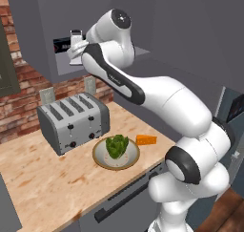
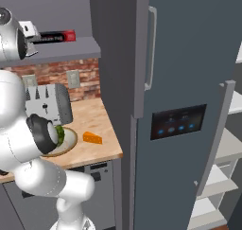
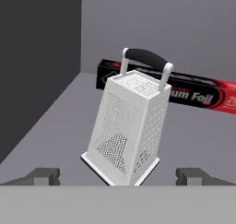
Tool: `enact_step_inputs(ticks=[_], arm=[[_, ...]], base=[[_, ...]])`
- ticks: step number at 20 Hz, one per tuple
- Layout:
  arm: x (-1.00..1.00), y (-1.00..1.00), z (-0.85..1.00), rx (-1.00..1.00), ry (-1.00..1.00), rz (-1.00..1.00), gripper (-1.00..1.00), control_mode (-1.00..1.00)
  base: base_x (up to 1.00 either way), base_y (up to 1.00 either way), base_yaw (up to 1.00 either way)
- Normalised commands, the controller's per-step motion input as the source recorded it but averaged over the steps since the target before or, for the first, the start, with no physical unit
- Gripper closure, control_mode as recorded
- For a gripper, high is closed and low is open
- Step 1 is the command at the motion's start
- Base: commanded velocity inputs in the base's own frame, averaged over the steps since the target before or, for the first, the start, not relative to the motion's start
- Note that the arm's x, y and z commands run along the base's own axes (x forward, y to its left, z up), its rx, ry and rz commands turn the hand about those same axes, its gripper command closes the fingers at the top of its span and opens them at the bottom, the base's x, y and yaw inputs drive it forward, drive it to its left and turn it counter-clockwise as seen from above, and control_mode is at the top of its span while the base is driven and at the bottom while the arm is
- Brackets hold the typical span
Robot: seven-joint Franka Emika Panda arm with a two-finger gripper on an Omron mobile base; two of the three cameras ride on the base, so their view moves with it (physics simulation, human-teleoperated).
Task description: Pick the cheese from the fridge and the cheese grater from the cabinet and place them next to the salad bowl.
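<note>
**Pincer spread wide in front of the cheese grater**

The pincer (image 3: 117,174) is spread as far as it goes, its two dark fingertips (image 3: 42,174) standing well apart at either side of the hand view. It holds nothing and touches nothing. The cheese grater (image 3: 127,128) stands just ahead of it, between the lines of the two tips, on the grey shelf (image 3: 55,121) of the cabinet (image 1: 43,40).

The grater stands upright on its wide base, long axis vertical, tapering toward the top, with its dark handle uppermost. One corner edge points toward the pincer, so two perforated faces show. In the hand view it appears to lean slightly; the camera's own roll may account for that.

Behind the grater, farther from the pincer, a long black-and-red foil box (image 3: 198,94) lies flat across the shelf. The grater covers its middle, and its far end is cut off at the picture's edge.

Far below the pincer, on the counter (image 1: 43,183), the cheese (image 1: 146,140) lies just beside the salad bowl (image 1: 102,159), with a toaster (image 1: 71,121) close by. The fridge (image 2: 189,82) stands well off to the side.

In the base views the arm's wrist end hides most of the hand, so the tips cannot be made out there; in the left one the grater (image 1: 76,38) peeks out above the wrist.
</note>
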Motion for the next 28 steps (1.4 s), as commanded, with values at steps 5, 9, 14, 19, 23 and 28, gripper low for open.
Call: enact_step_inputs(ticks=[5,9,14,19,23,28], arm=[[0.14,0.00,-0.24,0.03,0.00,0.00,-1.00,-1.00],[0.13,0.00,-0.05,0.02,0.00,0.00,-1.00,-1.00],[0.22,0.00,0.00,0.03,0.00,0.00,-1.00,-1.00],[0.16,0.00,0.00,0.03,0.00,0.00,-1.00,-1.00],[0.04,0.01,0.00,0.02,0.03,-0.01,-1.00,-1.00],[0.00,0.07,0.00,0.00,0.04,0.00,-1.00,-1.00]], base=[[0.00,0.00,0.00],[0.00,0.00,0.00],[0.00,0.00,0.00],[0.00,0.00,0.00],[0.00,0.00,0.00],[0.00,0.00,0.00]])
